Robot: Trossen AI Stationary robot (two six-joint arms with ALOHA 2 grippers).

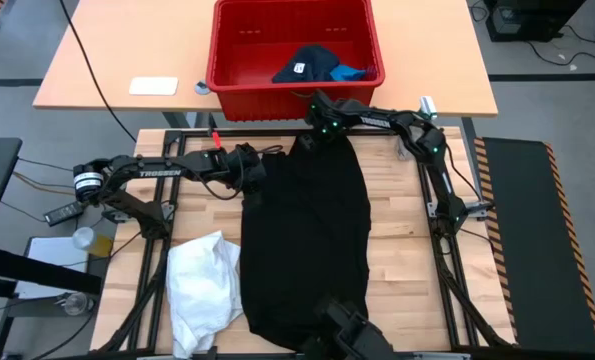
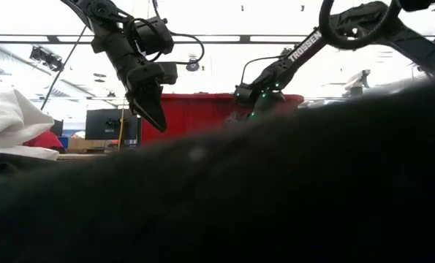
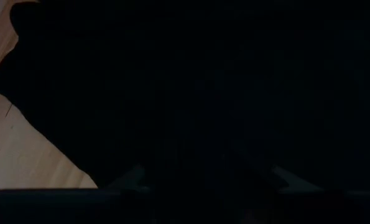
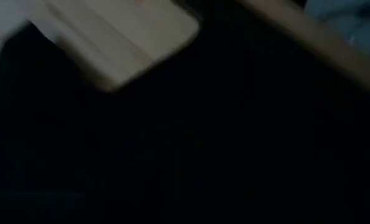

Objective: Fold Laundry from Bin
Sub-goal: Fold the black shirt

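Note:
A large black garment (image 1: 307, 235) lies spread on the wooden table from its far edge to its near edge; it fills the left wrist view (image 3: 222, 93) and the right wrist view (image 4: 191, 149). My left gripper (image 1: 249, 172) stands at the garment's far left edge and points steeply down (image 2: 157, 120). My right gripper (image 1: 315, 128) is at the garment's far edge, just in front of the red bin (image 1: 227, 70). In the bin lie a dark navy garment with a white tag (image 1: 305, 64) and a small blue one (image 1: 349, 72). A crumpled white garment (image 1: 202, 290) lies at the near left.
The bin stands on a separate lighter table (image 1: 107, 60) beyond the work table, with a small white pad (image 1: 153, 86) on it. Bare wood (image 1: 402, 260) shows to the right of the black garment. Close to the low camera, the black cloth (image 2: 275, 197) hides most of the table.

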